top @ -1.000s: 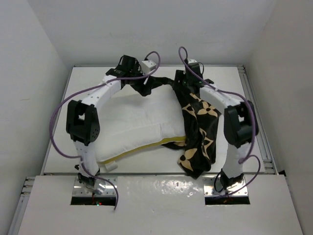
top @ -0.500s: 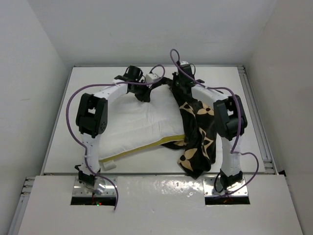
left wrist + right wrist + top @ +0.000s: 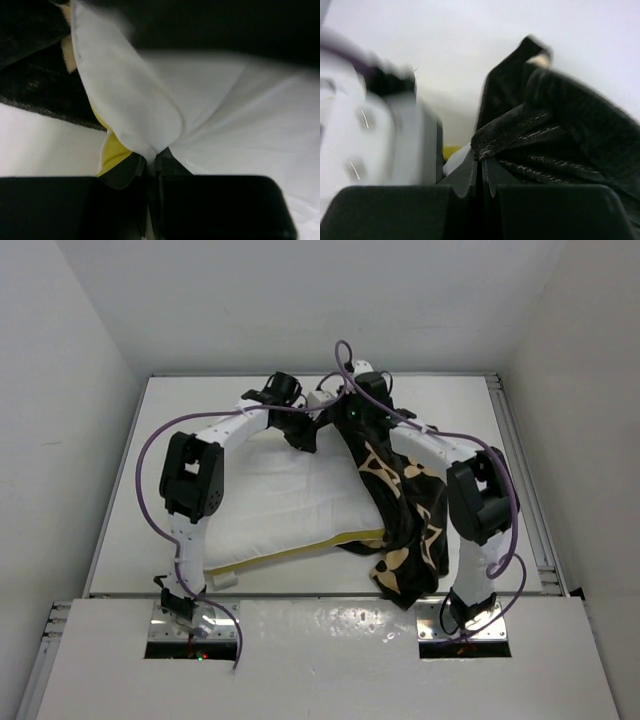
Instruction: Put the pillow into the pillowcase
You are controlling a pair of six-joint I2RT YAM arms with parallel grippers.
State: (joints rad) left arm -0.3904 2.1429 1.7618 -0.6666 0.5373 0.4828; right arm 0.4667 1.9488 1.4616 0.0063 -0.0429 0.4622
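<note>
On the table (image 3: 462, 400), pillowcase (image 3: 405, 512) overlaps pillow (image 3: 280, 502) (jaws clamped).

Bright, even overhead light glares off the front ledge (image 3: 330, 618); both wrist views are blurred, the pillow (image 3: 240, 110) unsharp

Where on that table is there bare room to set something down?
Bare table shows in the far right corner beyond the right arm, the far left corner, and the left edge beside the left arm. The middle is crowded: pillow, pillowcase, left gripper and right gripper close together at the far side.
</note>
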